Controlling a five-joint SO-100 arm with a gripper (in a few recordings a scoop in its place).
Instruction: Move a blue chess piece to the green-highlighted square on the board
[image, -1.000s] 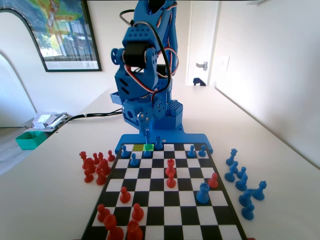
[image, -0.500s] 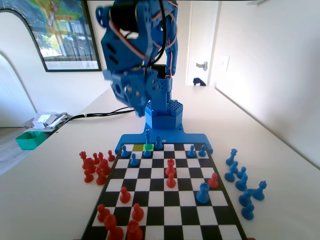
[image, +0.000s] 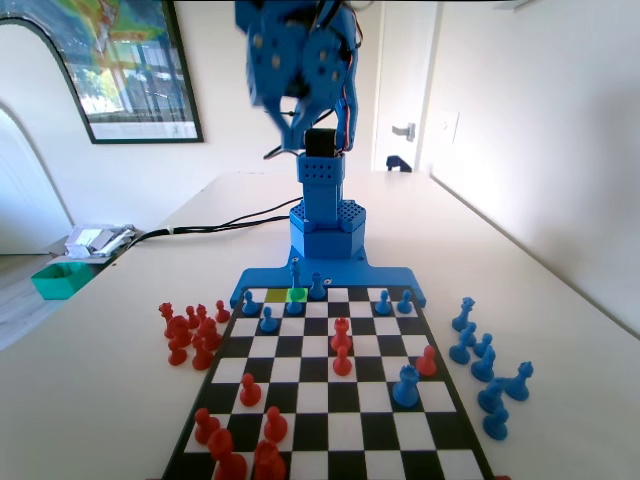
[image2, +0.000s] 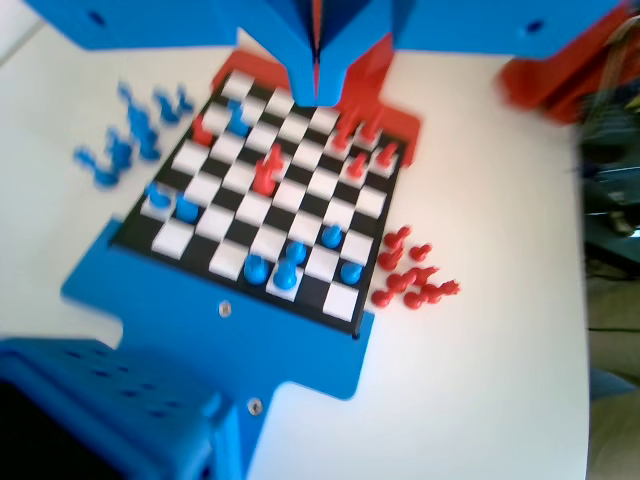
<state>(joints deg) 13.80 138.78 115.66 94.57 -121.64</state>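
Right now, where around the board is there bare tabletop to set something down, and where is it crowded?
Fixed view: bare table lies right of the loose blue pieces, and left of the red cluster. Both board flanks are crowded by those groups. The board's middle squares near the large blue piece are partly free. The gripper hangs high.

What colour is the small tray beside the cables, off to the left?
Teal green; the tray shows best in the fixed view.

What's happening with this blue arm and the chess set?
A blue robot arm is playing chess. The tall blue chess piece stands on the green-highlighted square at the board's far row. The arm is raised high above the table, and its end effector looks shut and empty.
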